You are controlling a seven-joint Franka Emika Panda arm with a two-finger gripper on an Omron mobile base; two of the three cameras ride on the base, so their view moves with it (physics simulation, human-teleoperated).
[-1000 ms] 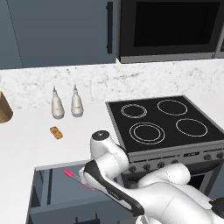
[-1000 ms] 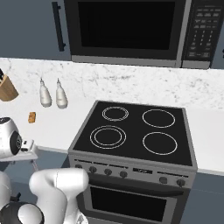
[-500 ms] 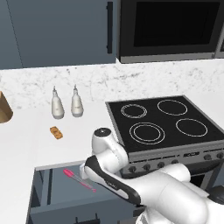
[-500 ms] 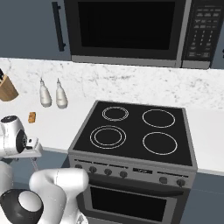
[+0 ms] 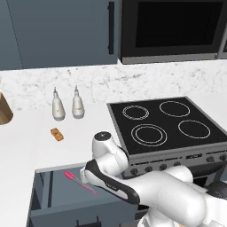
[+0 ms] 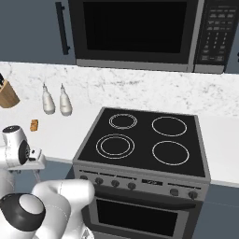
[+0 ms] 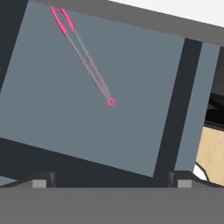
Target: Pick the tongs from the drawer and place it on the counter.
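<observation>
We found the tongs (image 7: pixel 85 56) lying flat on the open drawer (image 7: pixel 131 113) floor, well clear of our gripper (image 7: pixel 109 183); its fingers stood spread, grasping nothing.

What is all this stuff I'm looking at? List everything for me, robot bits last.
tongs: one, pink with pale grey arms, lying flat in the drawer
drawer: one, dark blue-grey, pulled open below the counter
counter: one, white, left of the stovetop
stovetop: one, black, four rings
microwave: one, dark, above the stovetop
bottles: two, pale grey, near the marbled backsplash
small block: one, orange-brown, on the counter in front of the bottles
knife block: one, wooden, far left of counter
wall cabinets: blue-grey, above the counter
gripper: one, dark tips wide apart, above the drawer, holding nothing
</observation>
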